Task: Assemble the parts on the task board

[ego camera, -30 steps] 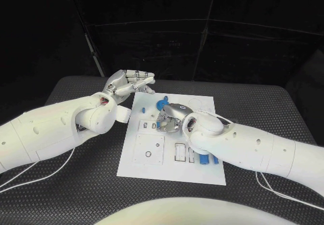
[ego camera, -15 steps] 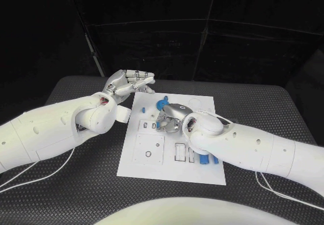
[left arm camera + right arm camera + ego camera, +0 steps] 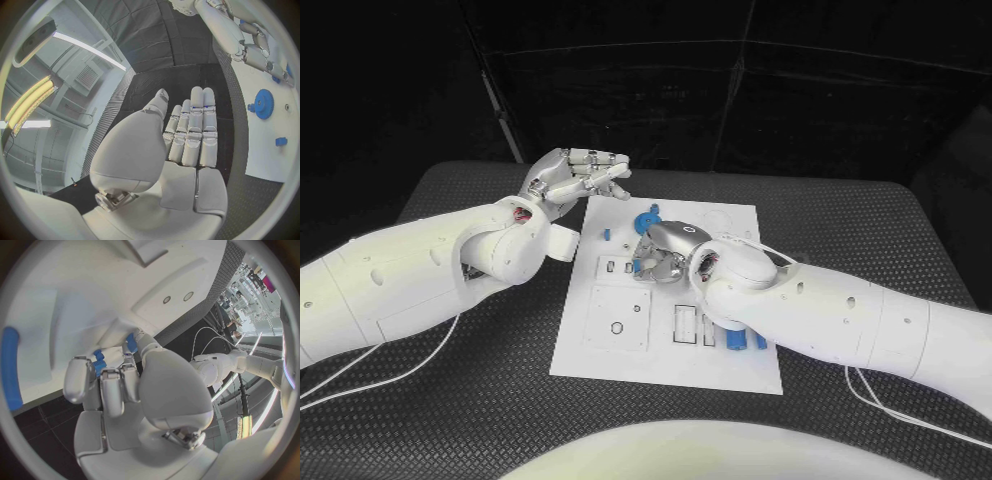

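Board [image 3: 668, 335] mid-desk [image 3: 473, 200], gear [image 3: 648, 217] near its far edge; right robot hand [image 3: 661, 256] down over it, seemingly pinching a blue part [image 3: 99, 361] for seating; left robot hand [image 3: 574, 175] raised aside, fingers together, holding nothing.

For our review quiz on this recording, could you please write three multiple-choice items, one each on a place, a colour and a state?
1. Where is the left hand?
A. at the task board's far left corner
B. on the board's near edge
C. off the table's right side

2. What colour is the gear on the board?
A. red
B. blue
C. green

3. What is the right hand doing?
A. held high, open
B. resting off the board
C. down on the board, fingers on a small blue part

Key: 1 A, the head view shows it there; 2 B, plain in the left wrist view; 3 C, the right wrist view shows the fingers on it.
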Controlling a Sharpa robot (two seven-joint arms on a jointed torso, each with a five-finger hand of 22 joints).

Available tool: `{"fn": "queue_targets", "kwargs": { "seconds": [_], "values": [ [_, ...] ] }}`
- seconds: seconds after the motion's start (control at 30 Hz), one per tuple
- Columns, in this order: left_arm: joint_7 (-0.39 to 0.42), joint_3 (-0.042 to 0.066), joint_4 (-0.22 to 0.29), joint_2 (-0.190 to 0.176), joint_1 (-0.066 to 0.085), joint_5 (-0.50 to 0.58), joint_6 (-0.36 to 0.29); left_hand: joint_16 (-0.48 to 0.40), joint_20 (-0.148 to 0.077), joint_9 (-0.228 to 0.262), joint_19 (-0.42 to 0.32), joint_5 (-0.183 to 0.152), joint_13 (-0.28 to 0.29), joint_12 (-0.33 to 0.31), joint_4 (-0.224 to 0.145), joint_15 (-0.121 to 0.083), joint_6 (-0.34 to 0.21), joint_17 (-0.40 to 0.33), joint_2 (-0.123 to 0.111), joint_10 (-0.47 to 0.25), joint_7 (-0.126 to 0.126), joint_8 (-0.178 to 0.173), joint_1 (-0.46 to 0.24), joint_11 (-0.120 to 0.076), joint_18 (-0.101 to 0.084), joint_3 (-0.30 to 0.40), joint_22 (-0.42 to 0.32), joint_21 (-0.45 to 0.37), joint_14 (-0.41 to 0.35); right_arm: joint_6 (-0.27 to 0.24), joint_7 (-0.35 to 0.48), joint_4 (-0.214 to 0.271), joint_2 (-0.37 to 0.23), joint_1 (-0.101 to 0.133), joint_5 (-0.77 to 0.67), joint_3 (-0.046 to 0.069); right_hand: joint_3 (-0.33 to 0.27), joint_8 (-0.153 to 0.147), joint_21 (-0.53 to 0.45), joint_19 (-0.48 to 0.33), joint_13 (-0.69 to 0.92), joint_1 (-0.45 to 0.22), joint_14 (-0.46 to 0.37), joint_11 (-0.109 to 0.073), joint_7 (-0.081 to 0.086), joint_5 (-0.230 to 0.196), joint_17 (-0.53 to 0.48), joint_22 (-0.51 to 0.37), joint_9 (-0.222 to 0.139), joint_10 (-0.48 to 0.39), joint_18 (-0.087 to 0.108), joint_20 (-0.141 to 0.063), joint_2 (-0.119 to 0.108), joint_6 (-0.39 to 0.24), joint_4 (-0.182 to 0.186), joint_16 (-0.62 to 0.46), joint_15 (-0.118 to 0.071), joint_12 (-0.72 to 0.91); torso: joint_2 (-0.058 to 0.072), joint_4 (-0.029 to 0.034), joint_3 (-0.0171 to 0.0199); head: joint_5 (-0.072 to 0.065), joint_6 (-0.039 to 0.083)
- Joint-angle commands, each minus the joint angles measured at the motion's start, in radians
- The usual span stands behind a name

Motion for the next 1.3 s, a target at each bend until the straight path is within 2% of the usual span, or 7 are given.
{"fn": "queue_targets", "kwargs": {
  "seconds": [0.03, 0.4, 0.53, 0.67, 0.83, 1.03, 1.3],
  "values": [
    [0.004, 0.001, 0.001, 0.0, 0.002, -0.002, 0.012, -0.004, 0.0, 0.0, -0.004, -0.004, 0.001, -0.006, 0.0, 0.0, 0.005, 0.001, 0.007, 0.006, -0.001, -0.004, -0.004, 0.002, 0.012, -0.004, -0.001, -0.005, -0.006, 0.008, -0.018, -0.001, 0.0, -0.003, 0.0, -0.003, -0.004, -0.007, -0.006, -0.004, 0.098, -0.006, 0.088, 0.006, -0.001, -0.005, 0.185, -0.002, -0.001, -0.003, 0.003, 0.005, -0.004, -0.009, 0.002, -0.006, 0.006, -0.005, 0.0, 0.0002, -0.0001, 0.0, 0.0],
    [0.004, 0.001, -0.001, 0.0, 0.002, -0.002, 0.012, -0.004, 0.0, 0.0, -0.004, -0.004, 0.001, -0.006, 0.0, 0.0, 0.005, 0.001, 0.007, 0.006, -0.001, -0.004, -0.004, 0.002, 0.012, -0.004, -0.001, -0.005, -0.006, 0.005, -0.019, 0.0, 0.0, -0.003, 0.0, -0.003, -0.007, -0.012, -0.009, -0.008, 0.091, -0.009, 0.088, 0.009, 0.002, -0.004, 0.181, -0.008, -0.002, -0.01, 0.004, 0.008, -0.009, -0.02, 0.004, -0.007, 0.009, -0.012, 0.0, -0.0005, 0.0, 0.0, -0.002],
    [0.004, 0.001, -0.002, 0.001, 0.002, -0.002, 0.013, -0.004, 0.0, 0.0, -0.004, -0.004, 0.001, -0.006, 0.0, 0.0, 0.005, 0.001, 0.007, 0.006, -0.001, -0.004, -0.004, 0.002, 0.012, -0.004, -0.001, -0.005, -0.006, -0.007, -0.017, 0.002, 0.0, -0.003, 0.0, -0.003, -0.029, -0.024, -0.014, -0.014, 0.078, -0.026, 0.086, 0.016, 0.009, 0.008, 0.176, -0.017, -0.005, -0.022, 0.006, 0.013, -0.033, -0.051, 0.014, -0.009, 0.015, -0.024, 0.001, -0.0005, 0.0001, 0.0, -0.002],
    [0.004, 0.001, -0.003, 0.001, 0.001, -0.002, 0.015, -0.005, 0.0, 0.0, -0.004, -0.004, 0.001, -0.007, -0.001, 0.0, 0.004, 0.003, 0.007, 0.005, 0.0, -0.006, -0.003, 0.002, 0.012, -0.005, -0.001, -0.005, -0.006, -0.044, -0.014, 0.007, -0.002, -0.004, 0.0, -0.003, -0.095, -0.026, -0.02, -0.019, 0.043, -0.051, 0.086, 0.025, 0.019, 0.044, 0.175, -0.026, -0.007, -0.05, 0.007, 0.021, -0.069, -0.096, 0.053, -0.01, 0.023, -0.052, 0.001, -0.0005, 0.0001, -0.001, -0.002],
    [0.004, 0.001, -0.005, 0.001, 0.001, -0.002, 0.015, -0.006, 0.0, 0.0, -0.004, -0.004, 0.001, -0.007, -0.001, 0.0, 0.006, 0.004, 0.008, 0.007, -0.001, -0.006, -0.003, 0.002, 0.012, -0.005, -0.001, -0.005, -0.005, -0.094, -0.004, 0.016, -0.008, -0.007, -0.001, -0.003, -0.186, 0.005, -0.028, -0.028, 0.025, 0.009, 0.085, 0.034, 0.03, 0.057, 0.174, -0.04, -0.006, -0.067, 0.01, 0.031, -0.079, -0.145, 0.145, -0.011, 0.031, -0.06, 0.0, 0.0001, 0.0003, -0.001, -0.004],
    [0.004, 0.001, -0.007, 0.002, 0.001, -0.002, 0.016, -0.006, 0.0, 0.0, -0.004, -0.004, 0.001, -0.007, -0.001, 0.0, 0.006, 0.005, 0.009, 0.007, -0.001, -0.005, -0.002, 0.001, 0.012, -0.005, -0.001, -0.005, -0.005, -0.145, 0.019, 0.038, -0.023, -0.015, -0.003, -0.003, -0.199, 0.027, -0.031, -0.03, 0.021, 0.047, 0.085, 0.035, 0.029, 0.058, 0.175, -0.044, -0.004, -0.07, 0.011, 0.032, -0.081, -0.156, 0.183, -0.01, 0.033, -0.058, -0.001, 0.0008, -0.0002, -0.003, -0.003],
    [-0.013, 0.001, -0.016, 0.0, 0.001, -0.041, 0.013, -0.003, -0.007, 0.004, 0.006, -0.003, 0.007, 0.004, -0.002, -0.012, 0.038, 0.019, 0.021, 0.049, -0.017, 0.004, 0.003, -0.014, 0.015, -0.004, 0.001, 0.001, 0.015, -0.174, 0.25, 0.153, -0.137, -0.028, 0.12, 0.004, -0.197, 0.05, -0.059, -0.066, 0.004, 0.078, 0.075, 0.034, 0.028, 0.038, 0.137, -0.101, -0.003, -0.085, 0.022, 0.031, -0.054, -0.164, 0.198, -0.026, 0.032, -0.069, -0.002, -0.0036, 0.0018, 0.005, 0.0]
  ]
}}
